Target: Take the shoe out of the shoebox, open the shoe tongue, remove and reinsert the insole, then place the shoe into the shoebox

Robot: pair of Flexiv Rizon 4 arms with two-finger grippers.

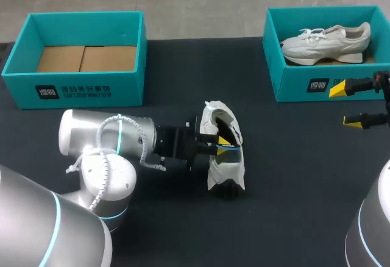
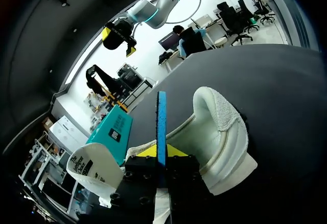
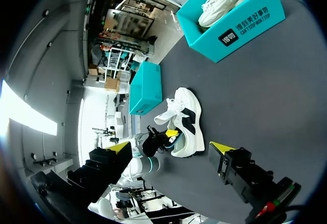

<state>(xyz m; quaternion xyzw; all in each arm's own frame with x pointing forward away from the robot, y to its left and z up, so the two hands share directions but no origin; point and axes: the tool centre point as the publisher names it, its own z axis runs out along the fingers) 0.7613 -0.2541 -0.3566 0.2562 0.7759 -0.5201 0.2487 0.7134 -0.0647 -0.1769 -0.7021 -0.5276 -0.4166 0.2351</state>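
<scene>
A white shoe with black patches (image 1: 224,157) stands on its sole in the middle of the dark table. My left gripper (image 1: 224,143) reaches into its opening from the left. In the left wrist view that gripper (image 2: 162,151) is shut on the thin blue insole (image 2: 161,116), which stands edge-on between the yellow tips. The padded heel collar (image 2: 222,127) curves beside it, and the white tongue (image 2: 94,165) is folded out to the other side. My right gripper (image 1: 346,104) hangs open at the table's right side, well away from the shoe (image 3: 188,121).
An empty teal shoebox (image 1: 73,87) with a cardboard floor stands at the back left. A second teal shoebox (image 1: 304,84) at the back right holds another white shoe (image 1: 326,40), close to my right gripper.
</scene>
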